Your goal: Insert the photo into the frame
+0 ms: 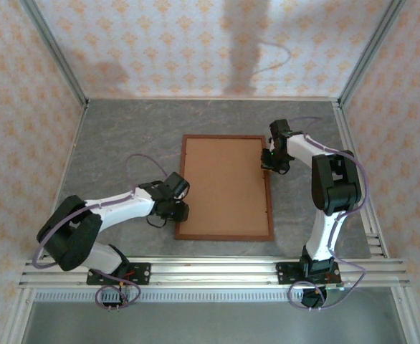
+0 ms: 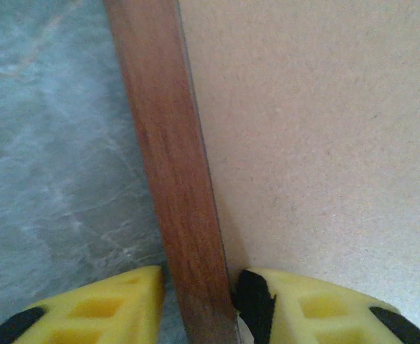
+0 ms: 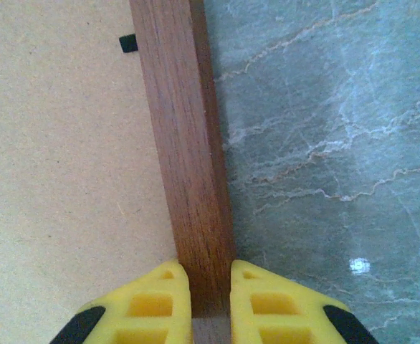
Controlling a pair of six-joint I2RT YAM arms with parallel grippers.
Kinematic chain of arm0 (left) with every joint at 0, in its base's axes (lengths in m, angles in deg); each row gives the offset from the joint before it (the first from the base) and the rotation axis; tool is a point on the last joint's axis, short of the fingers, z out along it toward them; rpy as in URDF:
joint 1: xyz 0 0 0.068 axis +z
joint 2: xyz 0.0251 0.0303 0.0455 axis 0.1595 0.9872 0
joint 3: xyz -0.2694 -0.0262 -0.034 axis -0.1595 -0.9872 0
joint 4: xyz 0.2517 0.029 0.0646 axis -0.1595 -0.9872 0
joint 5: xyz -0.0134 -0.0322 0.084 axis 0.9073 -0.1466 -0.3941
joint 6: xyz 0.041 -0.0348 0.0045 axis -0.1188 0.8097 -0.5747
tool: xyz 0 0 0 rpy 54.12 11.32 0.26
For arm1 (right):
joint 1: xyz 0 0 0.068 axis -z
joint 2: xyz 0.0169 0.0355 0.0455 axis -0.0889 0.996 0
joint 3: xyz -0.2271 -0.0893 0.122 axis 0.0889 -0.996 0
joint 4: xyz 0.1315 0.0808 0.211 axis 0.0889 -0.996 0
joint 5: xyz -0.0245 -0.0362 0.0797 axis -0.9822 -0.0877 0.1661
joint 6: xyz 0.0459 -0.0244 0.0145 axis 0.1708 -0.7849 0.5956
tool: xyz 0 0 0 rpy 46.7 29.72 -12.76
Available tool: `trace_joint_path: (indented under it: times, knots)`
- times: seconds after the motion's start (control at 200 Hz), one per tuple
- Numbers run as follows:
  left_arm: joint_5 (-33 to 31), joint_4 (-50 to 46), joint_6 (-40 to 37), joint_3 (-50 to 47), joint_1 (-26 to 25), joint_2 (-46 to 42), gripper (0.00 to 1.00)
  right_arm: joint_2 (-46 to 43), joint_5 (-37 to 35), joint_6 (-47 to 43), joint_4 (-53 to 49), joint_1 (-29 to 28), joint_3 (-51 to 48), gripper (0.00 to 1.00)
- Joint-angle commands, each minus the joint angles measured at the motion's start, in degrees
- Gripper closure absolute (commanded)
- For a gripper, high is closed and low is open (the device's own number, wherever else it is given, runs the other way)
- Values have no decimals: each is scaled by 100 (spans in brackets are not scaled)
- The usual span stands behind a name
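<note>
— How far along is it?
— The frame (image 1: 224, 236) lies flat on the table (image 1: 124, 143), a brown backing board (image 1: 224, 186) filling it. The right gripper (image 3: 210, 279) pinches its right rail. The left gripper (image 2: 199, 287) straddles the left rail, though whether it grips is unclear. Whether the photo sits beneath the board can't be told.

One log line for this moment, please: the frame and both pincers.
frame: flat on table, brown board inside | left pincer: astride left rail, grip unclear | right pincer: shut on right rail
</note>
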Motion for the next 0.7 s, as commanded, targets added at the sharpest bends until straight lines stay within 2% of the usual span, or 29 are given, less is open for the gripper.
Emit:
trace_joint_path:
  times: [0.0,0.25,0.531,0.696]
  knots:
    - [-2,45,-55,-229,-249,560,60,147,19,69,95,-103,-227,85]
    - [-181,35,-24,-129,-338,619,57,115,2,76,86,-124,-252,85]
    - [-1032,-473,-48,344,-336,-541,48,10,-48,94,70,-129,-243,85]
    - [-1367,-458,54,414,-271,-1107,44,-17,-42,101,60,-123,-185,85]
